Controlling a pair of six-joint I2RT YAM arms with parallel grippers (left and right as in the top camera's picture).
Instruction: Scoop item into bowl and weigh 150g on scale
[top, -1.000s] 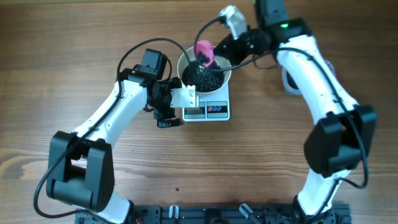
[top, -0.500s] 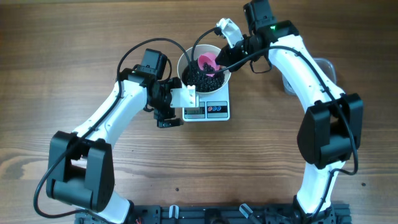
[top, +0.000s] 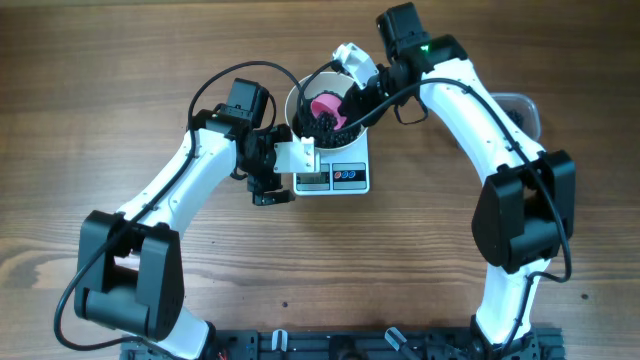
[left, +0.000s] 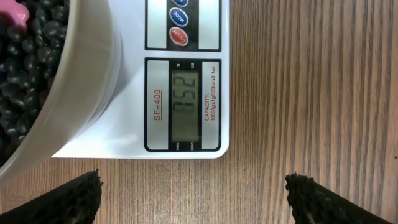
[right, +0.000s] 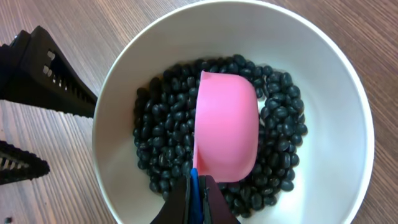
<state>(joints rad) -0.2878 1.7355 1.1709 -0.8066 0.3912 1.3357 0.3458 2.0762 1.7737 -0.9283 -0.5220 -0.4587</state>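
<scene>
The white bowl (top: 296, 104) stands on the white scale (top: 352, 178) and holds a heap of the black bean-like item (right: 165, 146). My right gripper (right: 198, 200) is shut on the blue handle of a pink scoop (right: 227, 127), which sits over the item inside the bowl (right: 323, 74). The scoop (top: 324, 105) shows pink in the overhead view, with the right gripper (top: 350, 98) just right of it. My left gripper (left: 196, 198) hangs open over bare wood left of the scale (left: 127, 134). The display (left: 185, 106) reads 152.
A clear plastic tub (top: 518, 106) stands at the right, partly hidden behind the right arm. The left gripper (top: 268, 168) sits beside the scale's left edge, and its black fingers (right: 46, 71) show left of the bowl. Cables loop above both wrists.
The right arm has lowered the pink scoop from the bowl's far rim onto the beans. The left arm has not moved.
</scene>
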